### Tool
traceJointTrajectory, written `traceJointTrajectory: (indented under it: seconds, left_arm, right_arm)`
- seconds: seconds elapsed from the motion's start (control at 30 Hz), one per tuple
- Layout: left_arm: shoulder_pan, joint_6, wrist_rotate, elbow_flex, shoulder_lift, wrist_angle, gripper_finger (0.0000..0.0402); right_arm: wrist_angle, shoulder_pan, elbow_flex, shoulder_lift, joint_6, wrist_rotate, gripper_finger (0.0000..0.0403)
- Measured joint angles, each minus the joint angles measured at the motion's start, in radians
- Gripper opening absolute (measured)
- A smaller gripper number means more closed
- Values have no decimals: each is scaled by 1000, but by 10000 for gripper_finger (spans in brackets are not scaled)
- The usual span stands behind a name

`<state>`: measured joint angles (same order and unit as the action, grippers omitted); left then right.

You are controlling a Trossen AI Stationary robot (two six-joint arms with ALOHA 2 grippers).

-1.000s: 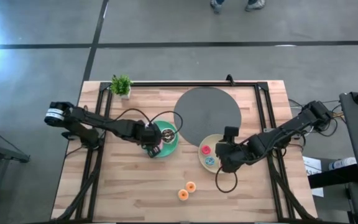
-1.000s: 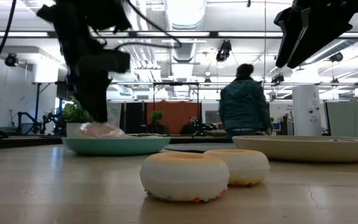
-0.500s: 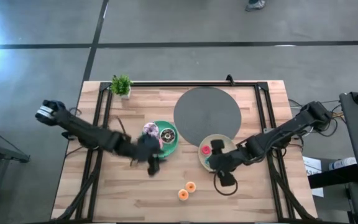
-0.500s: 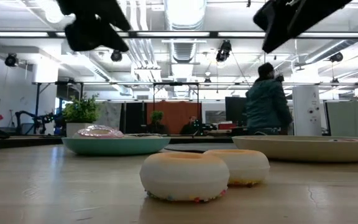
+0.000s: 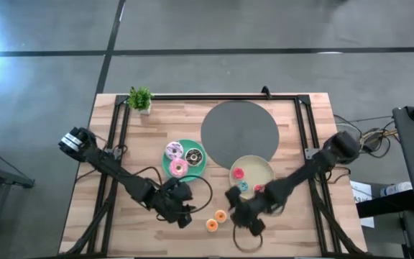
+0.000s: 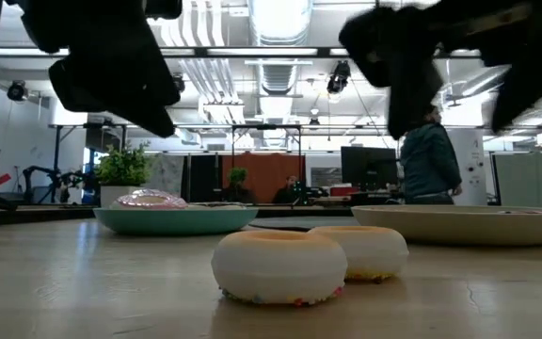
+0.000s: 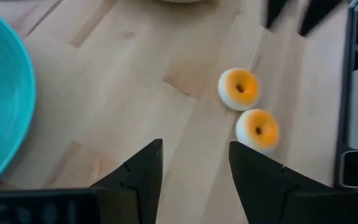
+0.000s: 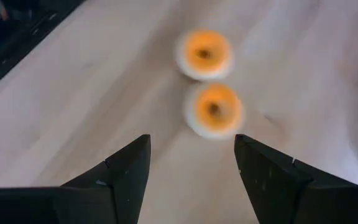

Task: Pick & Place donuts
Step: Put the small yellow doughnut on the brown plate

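High view: two orange donuts (image 5: pixel 216 220) lie touching each other on the bare wooden bench (image 5: pixel 135 216) near its front edge, between the two arms. The left pincer (image 5: pixel 182 213) hangs just to their left and the right pincer (image 5: pixel 239 220) just to their right; neither holds anything. A teal plate (image 5: pixel 200 167) carries three donuts (image 5: pixel 182 160), and a pale-yellow plate (image 5: pixel 262 164) carries three small ones (image 5: pixel 244 181); a grey disc (image 5: pixel 239 129) and a small potted plant (image 5: pixel 140 98) sit farther back. Low view: the orange pair (image 6: pixel 309 262) rests on the bench in the foreground, with both plates behind and a person (image 6: pixel 429 162) standing in the room beyond. Left wrist view: the left pincer (image 7: pixel 194 163) stands apart and empty, the orange donuts (image 7: pixel 248 109) ahead of it. Right wrist view: the right pincer (image 8: pixel 191 163) is spread wide and empty, the same pair (image 8: pixel 207 81) directly ahead.
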<state>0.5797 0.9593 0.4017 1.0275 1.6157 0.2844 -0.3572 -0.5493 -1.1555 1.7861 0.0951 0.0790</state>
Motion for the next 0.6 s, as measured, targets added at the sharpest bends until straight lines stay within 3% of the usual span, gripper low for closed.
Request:
traceJointTrajectory:
  seconds: [0.13, 0.27, 0.6]
  left_arm:
    - [0, -57, 0, -2, -2, 34, 158]
    - [0, -71, 0, -2, -14, 46, 158]
    - [6, -80, -1, -2, -14, 46, 158]
  right_arm:
    - [-6, -48, -91, 108, 32, 94, 224]
    - [-15, -49, -166, 178, -38, 157, 222]
    - [-90, -44, -260, 267, -110, 152, 187]
